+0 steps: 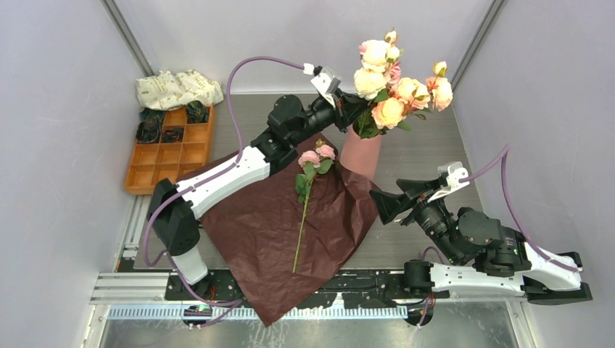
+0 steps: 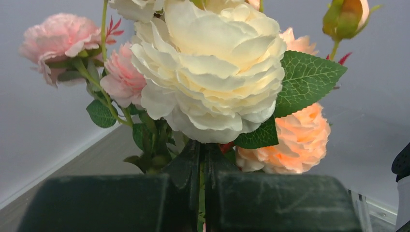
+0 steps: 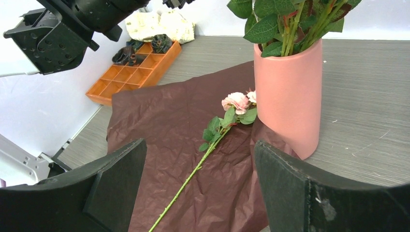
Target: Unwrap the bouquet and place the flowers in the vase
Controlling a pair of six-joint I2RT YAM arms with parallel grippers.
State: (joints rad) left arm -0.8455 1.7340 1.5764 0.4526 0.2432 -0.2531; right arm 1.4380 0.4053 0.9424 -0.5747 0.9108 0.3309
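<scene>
The salmon-pink vase (image 1: 360, 154) (image 3: 290, 92) stands at the far edge of the maroon wrapping paper (image 1: 283, 232) (image 3: 159, 116), which lies spread flat. Several flowers (image 1: 395, 87) stand in the vase, cream, peach and pink. My left gripper (image 1: 359, 109) (image 2: 207, 147) is shut on a green stem just under a big cream rose (image 2: 212, 72), above the vase's mouth. One pink rose (image 1: 310, 158) (image 3: 237, 101) on a long stem lies loose on the paper. My right gripper (image 1: 384, 204) (image 3: 199, 147) hovers open and holds nothing, high over the paper's right edge, pointing at that stem.
An orange compartment tray (image 1: 170, 154) (image 3: 130, 72) with dark items in its far cells sits at the far left, a cream patterned cloth bundle (image 1: 178, 88) behind it. The left arm (image 1: 239, 170) reaches across the paper's left corner. Grey walls close in on both sides.
</scene>
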